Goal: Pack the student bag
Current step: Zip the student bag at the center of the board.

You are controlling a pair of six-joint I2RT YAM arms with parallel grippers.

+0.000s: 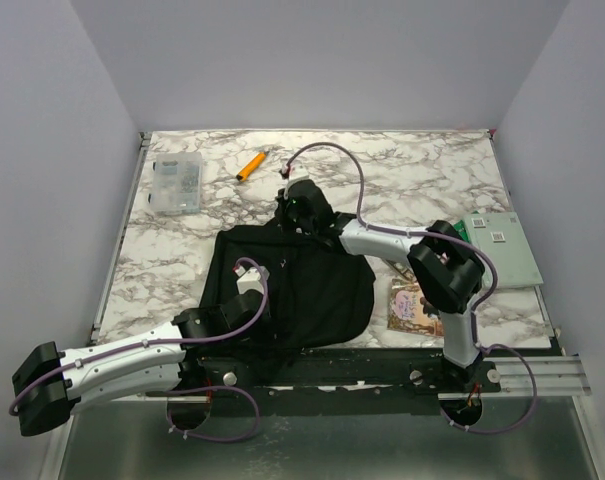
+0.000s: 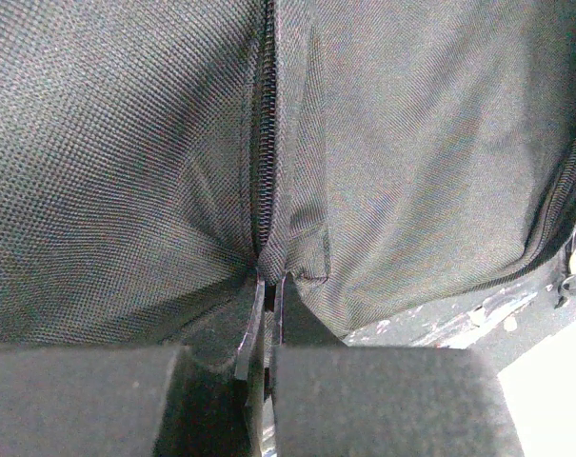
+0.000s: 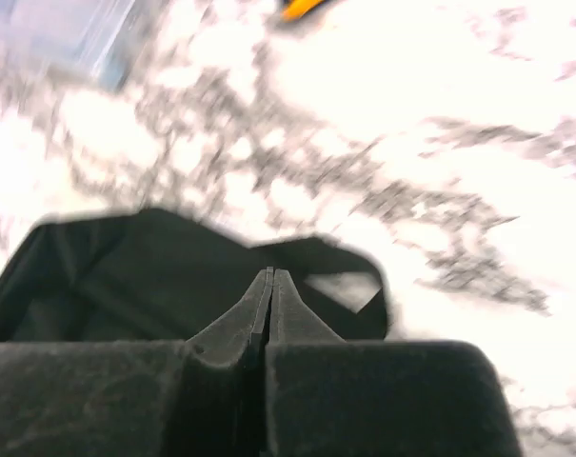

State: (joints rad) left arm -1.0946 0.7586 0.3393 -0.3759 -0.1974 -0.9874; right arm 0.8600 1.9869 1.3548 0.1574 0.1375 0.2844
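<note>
**A:** Where's the student bag (image 1: 292, 285)?

**B:** Mid-worktop (image 1: 412, 170), long axis running near to far, one arm at each end. The left tool (image 2: 268, 281) sits at the near edge, at the foot of the zipper (image 2: 262, 143), tips almost together. Grasping cloth? Yes.

**A:** And the right tool (image 3: 271, 276)?

**B:** Clenched on nothing at the far end, with the loop handle (image 3: 349, 286) just beyond its tips.

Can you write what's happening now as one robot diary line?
left hand: pinching student bag at zipper | right hand: shut, empty, near loop handle
</note>
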